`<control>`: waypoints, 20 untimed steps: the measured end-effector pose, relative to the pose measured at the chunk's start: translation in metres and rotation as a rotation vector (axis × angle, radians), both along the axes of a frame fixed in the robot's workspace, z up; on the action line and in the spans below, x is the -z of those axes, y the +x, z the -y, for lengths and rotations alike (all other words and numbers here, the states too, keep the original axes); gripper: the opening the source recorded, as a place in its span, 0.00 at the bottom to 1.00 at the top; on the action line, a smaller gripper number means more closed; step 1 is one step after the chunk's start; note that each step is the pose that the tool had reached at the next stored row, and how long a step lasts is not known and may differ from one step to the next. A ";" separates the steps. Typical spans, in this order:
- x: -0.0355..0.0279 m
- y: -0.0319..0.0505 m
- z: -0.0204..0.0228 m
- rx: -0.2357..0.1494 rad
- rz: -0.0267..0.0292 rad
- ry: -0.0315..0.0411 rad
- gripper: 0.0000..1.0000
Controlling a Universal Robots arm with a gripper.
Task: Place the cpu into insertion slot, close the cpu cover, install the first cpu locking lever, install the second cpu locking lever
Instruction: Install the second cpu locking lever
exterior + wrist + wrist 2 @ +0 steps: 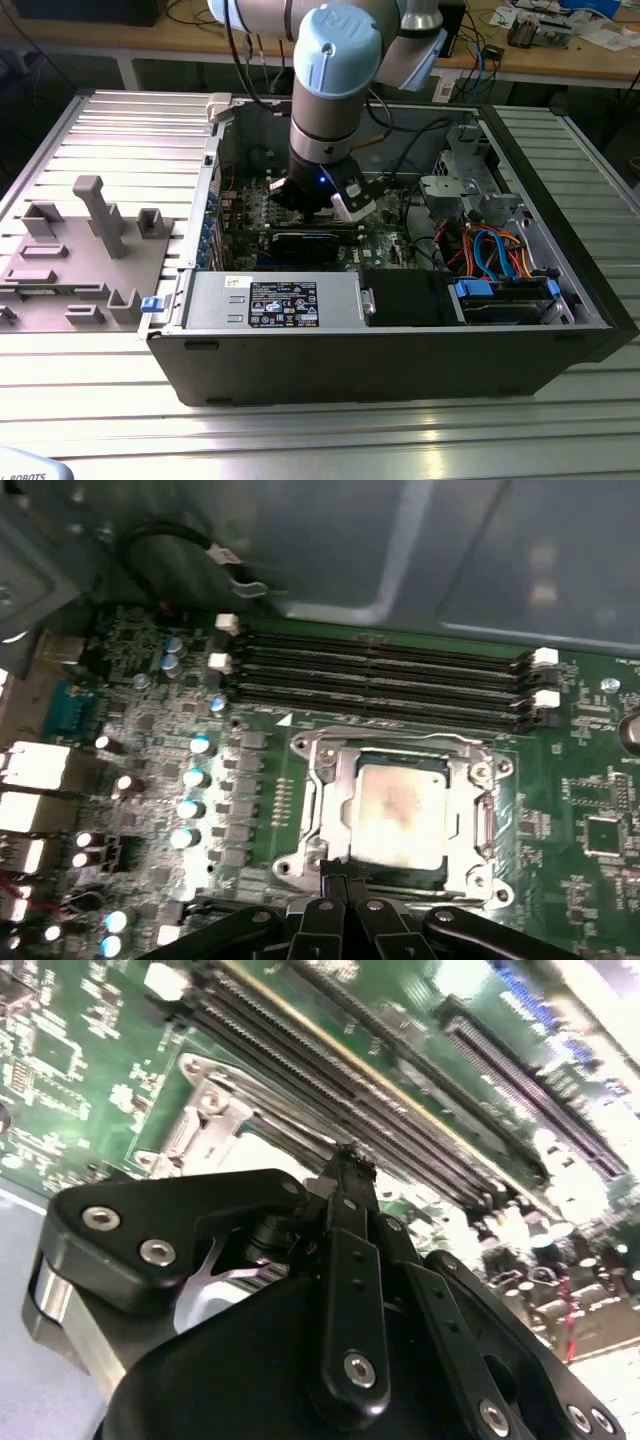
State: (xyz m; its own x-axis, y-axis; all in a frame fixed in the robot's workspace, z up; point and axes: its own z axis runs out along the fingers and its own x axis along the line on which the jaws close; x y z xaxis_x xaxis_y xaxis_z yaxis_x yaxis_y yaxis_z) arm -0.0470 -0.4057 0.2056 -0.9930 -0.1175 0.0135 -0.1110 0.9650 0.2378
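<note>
In the first wrist view the cpu (400, 810), a dull silver square, lies flat in the insertion slot (300, 748) on the green motherboard (590, 780). The cpu cover (470, 780), a thin silvery frame, lies down around it. My gripper (342, 872) is at the socket's edge with its black fingers pressed together, so it is shut. I cannot tell whether a locking lever is pinched between them. In the second wrist view the fingertips (345, 1165) reach the socket's metal frame (215, 1110). In the exterior view the gripper (305, 200) is low over the board inside the open computer case.
Long black memory slots (380, 670) run just beyond the socket, and a row of capacitors (190, 780) stands beside it. The grey case wall (450, 550) rises behind. A power supply (285, 300), a drive bay with blue cables (500, 260) and a grey fixture (90, 250) outside the case show in the exterior view.
</note>
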 end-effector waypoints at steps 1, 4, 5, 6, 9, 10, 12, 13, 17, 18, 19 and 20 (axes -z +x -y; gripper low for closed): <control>-0.0001 0.0022 -0.0052 0.000 -0.0021 -0.0131 0.11; -0.0001 0.0042 -0.0131 0.000 -0.0031 -0.0503 0.11; 0.0000 0.0047 -0.0157 0.000 -0.0034 -0.0665 0.11; -0.0001 0.0059 -0.0189 0.000 -0.0044 -0.0855 0.11; -0.0007 0.0085 -0.0220 0.000 -0.0059 -0.0987 0.11; -0.0013 0.0094 -0.0221 0.000 -0.0061 -0.0988 0.11; -0.0019 0.0133 -0.0230 0.000 -0.0080 -0.1024 0.11; -0.0019 0.0161 -0.0243 0.000 -0.0108 -0.1059 0.11; -0.0075 0.0210 -0.0333 0.000 -0.0144 -0.1217 0.11; -0.0113 0.0210 -0.0351 0.000 -0.0144 -0.1316 0.11; -0.0126 0.0210 -0.0356 0.000 -0.0145 -0.1338 0.11; -0.0140 0.0211 -0.0363 0.000 -0.0145 -0.1350 0.11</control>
State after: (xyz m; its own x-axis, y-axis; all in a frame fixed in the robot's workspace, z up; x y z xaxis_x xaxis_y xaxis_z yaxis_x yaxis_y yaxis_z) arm -0.0259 -0.3694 0.2196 -0.9925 -0.1139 0.0435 -0.1087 0.9883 0.1074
